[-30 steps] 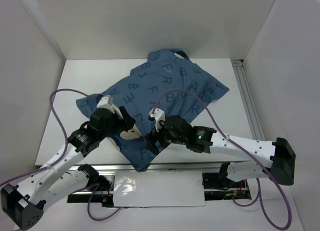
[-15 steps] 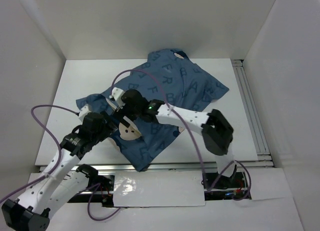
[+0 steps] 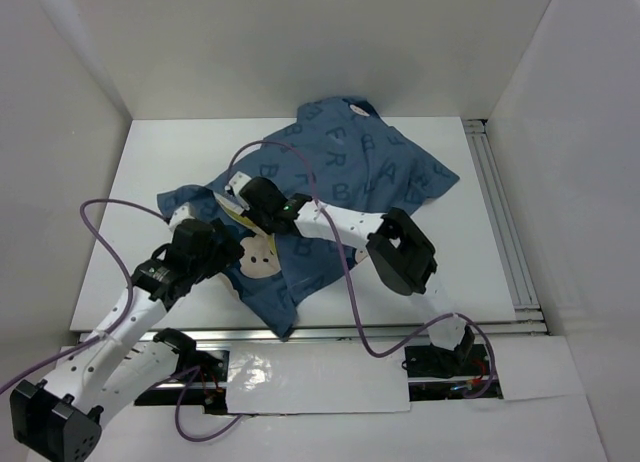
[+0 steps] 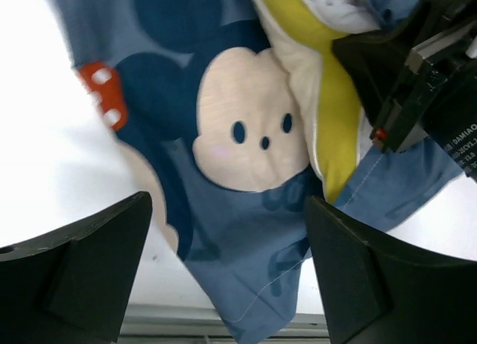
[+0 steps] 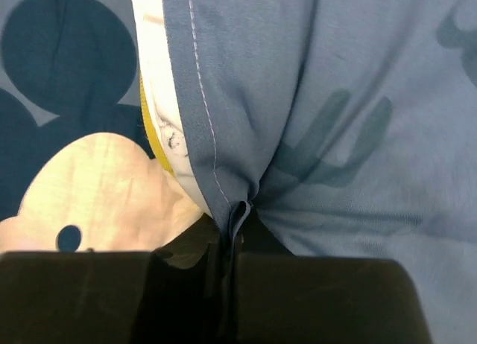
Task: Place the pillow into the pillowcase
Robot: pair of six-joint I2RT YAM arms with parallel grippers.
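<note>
The blue pillowcase point(image 3: 350, 172) lies crumpled across the middle of the table, its mouth toward the near left. A mouse face point(image 4: 250, 132) is printed on the fabric by the opening. The pillow point(image 4: 328, 98) peeks out there as a white edge with a yellow strip, also visible in the right wrist view as the pillow point(image 5: 153, 83); the rest of it is hidden by the case. My right gripper point(image 3: 240, 196) reaches across to the left and is shut on the pillowcase hem point(image 5: 231, 221). My left gripper point(image 4: 227, 206) hovers open above the case's left edge, holding nothing.
White walls enclose the table on three sides. An aluminium rail point(image 3: 497, 207) runs along the right side. A metal strip point(image 3: 320, 334) marks the near edge. Purple cables point(image 3: 100, 222) loop off both arms, and the right arm's elbow point(image 3: 400, 250) lies over the case.
My right arm swung from the near right across the case to its left opening and shut on the hem. My left gripper stayed open and shifted a little.
</note>
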